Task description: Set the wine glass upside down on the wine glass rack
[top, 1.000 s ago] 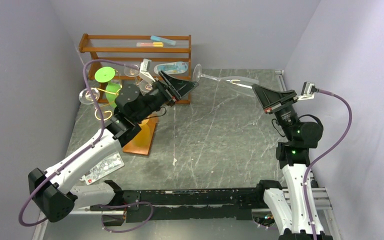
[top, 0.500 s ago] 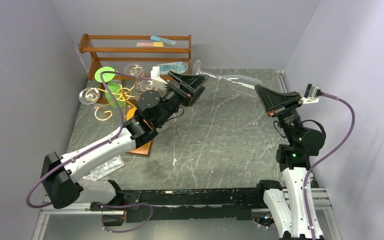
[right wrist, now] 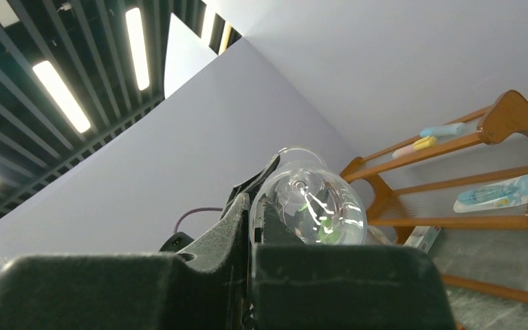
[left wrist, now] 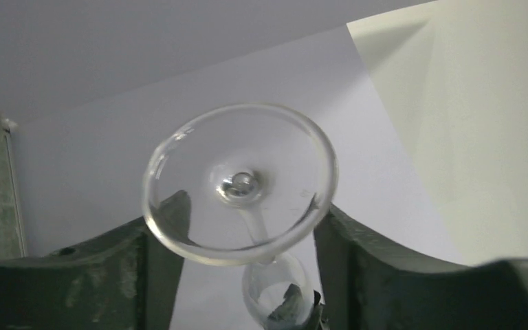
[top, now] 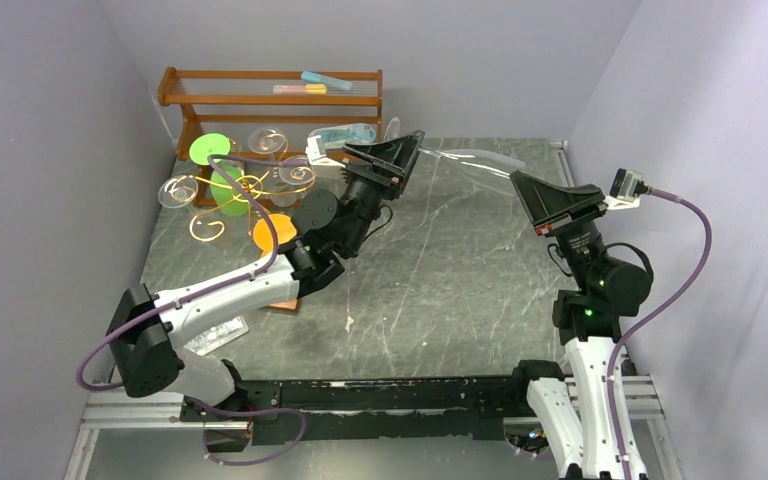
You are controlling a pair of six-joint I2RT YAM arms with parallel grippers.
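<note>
A clear wine glass (top: 457,158) hangs nearly level above the table, foot to the left. My right gripper (top: 522,186) is shut on the rim of its bowl (right wrist: 311,206), the glass wall pinched between the pads. My left gripper (top: 398,152) is open with a finger on each side of the glass's stem, just past the foot (left wrist: 240,182). I cannot tell whether the foot's rim and the fingers touch. The gold wire wine glass rack (top: 243,188) stands at the far left on its copper-brown base (top: 282,300), behind the left arm.
Other glasses hang on the rack: a green one (top: 210,150), clear ones (top: 174,191) and an orange one (top: 272,231). A brown wooden shelf unit (top: 270,76) with small items stands against the back wall. A flat packet (top: 215,333) lies near the left arm's base.
My left arm has swung right, away from the rack, and brought its jaws round the glass's stem, narrowing them. The right arm has lifted the bowl end slightly.
</note>
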